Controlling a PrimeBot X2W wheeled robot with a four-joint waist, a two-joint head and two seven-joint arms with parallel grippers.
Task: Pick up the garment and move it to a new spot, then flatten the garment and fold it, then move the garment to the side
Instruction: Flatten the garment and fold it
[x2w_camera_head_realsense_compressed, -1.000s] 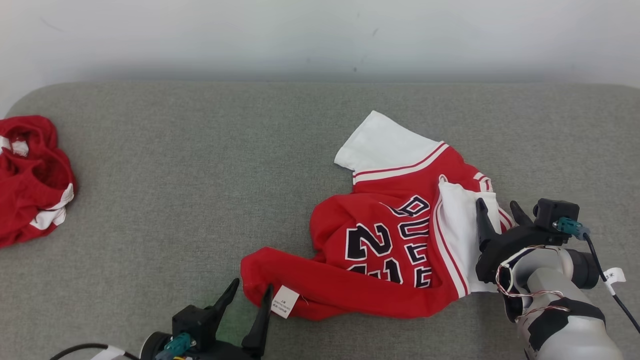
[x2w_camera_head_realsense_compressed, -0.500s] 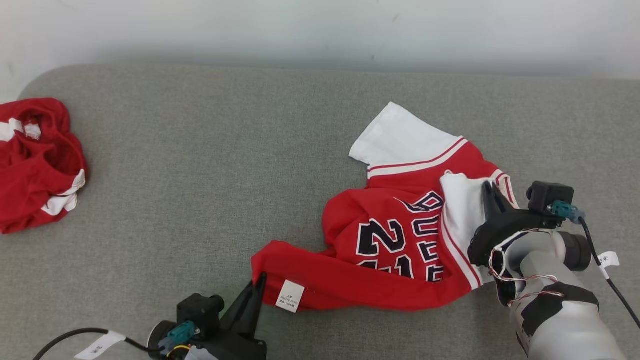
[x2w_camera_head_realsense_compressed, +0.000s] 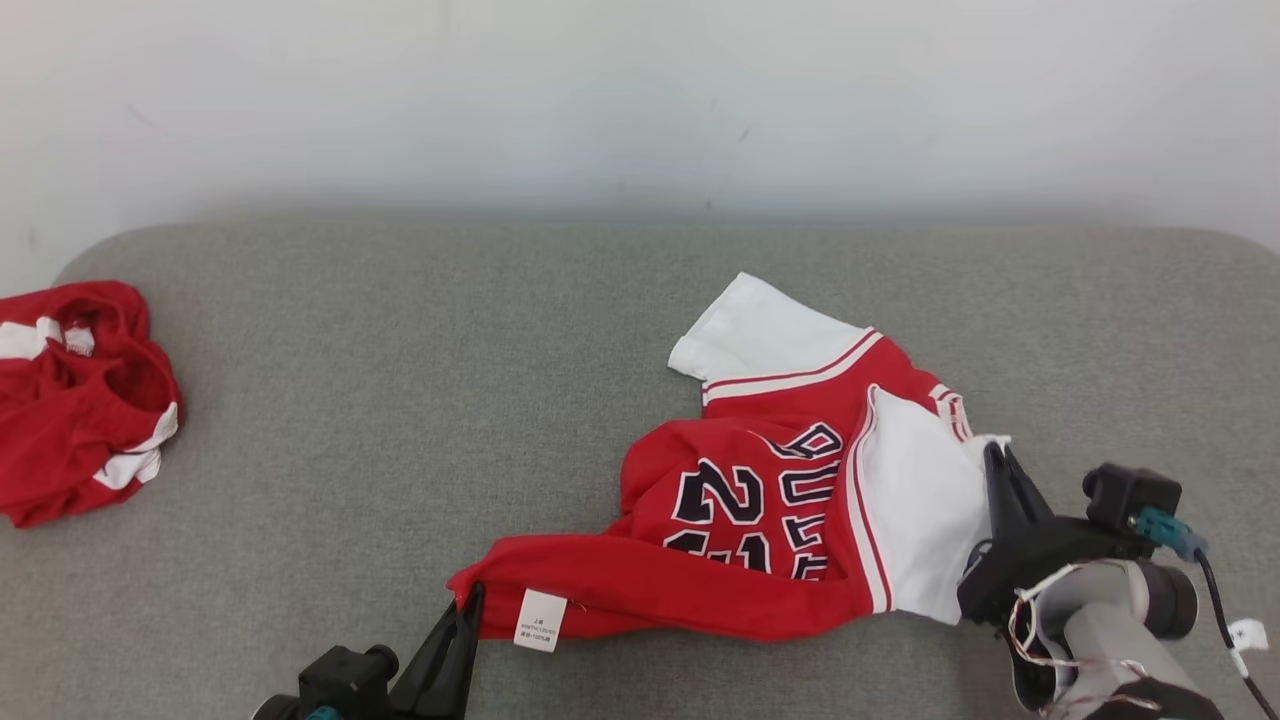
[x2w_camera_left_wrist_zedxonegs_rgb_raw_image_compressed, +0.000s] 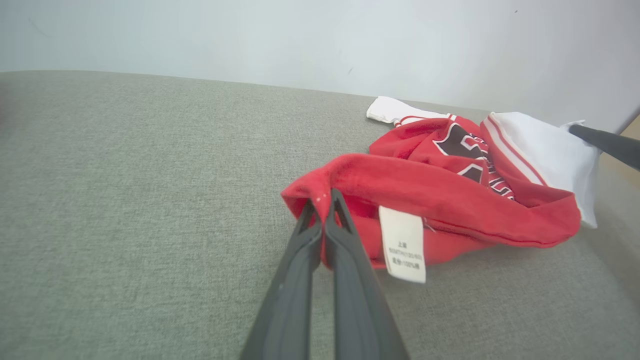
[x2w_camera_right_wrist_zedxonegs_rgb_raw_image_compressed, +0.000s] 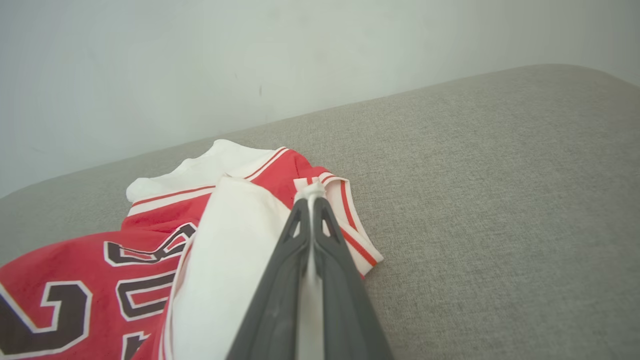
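Head view over a wide grey woven surface (x2w_camera_head_realsense_compressed: 400, 400), rounded at its far corners and set against a plain pale wall (x2w_camera_head_realsense_compressed: 600, 100) flecked with a few small dark marks. Soft shadow along the foot of the wall. Right of centre on the grey cloth, a crumpled red jersey (x2w_camera_head_realsense_compressed: 760, 500) with white sleeves, striped trim and dark outlined lettering, its hem drawn out low toward the left gripper (x2w_camera_head_realsense_compressed: 467, 600). Clamped shut on the red hem corner, just beside a dangling white care label (x2w_camera_head_realsense_compressed: 540, 620); from the left wrist view, both dark fingers (x2w_camera_left_wrist_zedxonegs_rgb_raw_image_compressed: 295, 270) pressed together around a fold of red fabric. At the jersey's other end, right gripper (x2w_camera_head_realsense_compressed: 995, 462) closed tight on the edge of a white sleeve, a thin sliver of white cloth caught between its fingers (x2w_camera_right_wrist_zedxonegs_rgb_raw_image_compressed: 280, 290) in the right wrist view. Well apart at the surface's far left edge, a second red-and-white garment (x2w_camera_head_realsense_compressed: 80, 400) in a loose heap. Past the surface's edge at the right of the left wrist view, a narrow tan strip (x2w_camera_left_wrist_zedxonegs_rgb_raw_image_compressed: 631, 131), too little visible to identify.
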